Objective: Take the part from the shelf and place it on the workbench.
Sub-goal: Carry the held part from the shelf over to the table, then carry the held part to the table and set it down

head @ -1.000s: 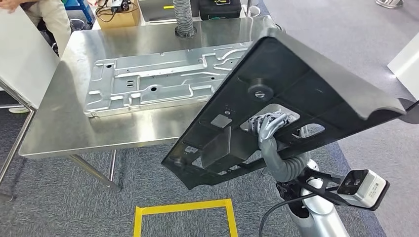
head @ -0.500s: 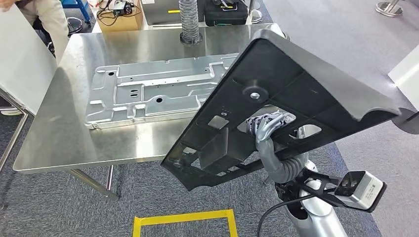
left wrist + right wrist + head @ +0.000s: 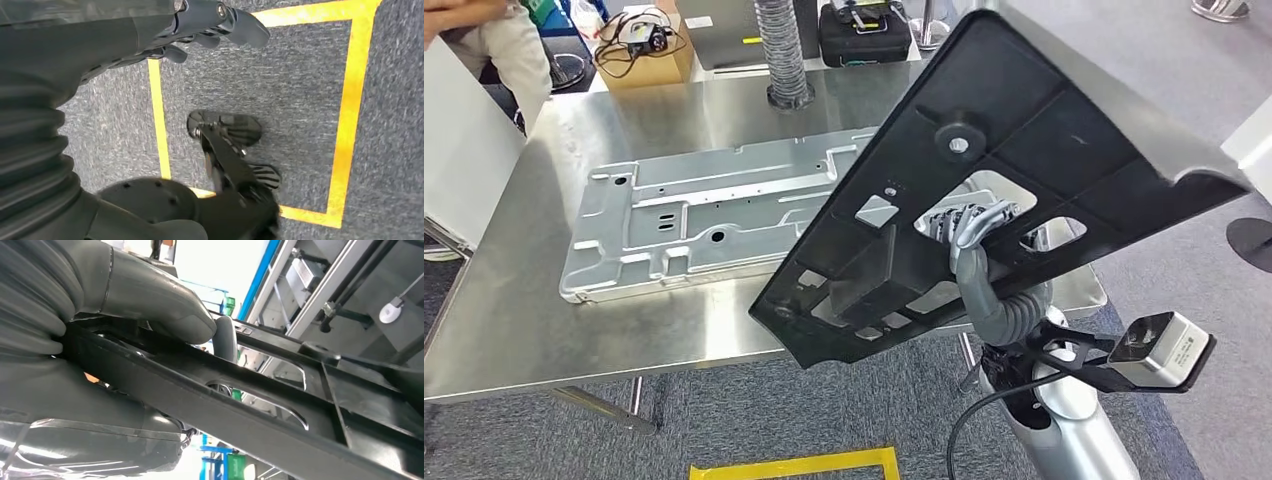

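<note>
Right hand (image 3: 969, 232) grips the black part (image 3: 984, 170) by a bar of its frame, fingers (image 3: 984, 222) showing through a cut-out, thumb (image 3: 165, 305) pressed on the bar's other side. Held tilted in the air over the right end of the steel tabletop (image 3: 554, 320), one corner hanging out past the front edge, ribbed underside toward the head camera. Lying flat on the tabletop, a stamped metal plate (image 3: 694, 215), partly hidden behind the part at its right end. At the back edge, a ribbed hose (image 3: 779, 50); beyond it a cardboard box (image 3: 649, 55) and a black case (image 3: 864, 30). Left hand (image 3: 200, 27) hangs over grey carpet with yellow tape (image 3: 350, 95), fingers open, holding nothing.
</note>
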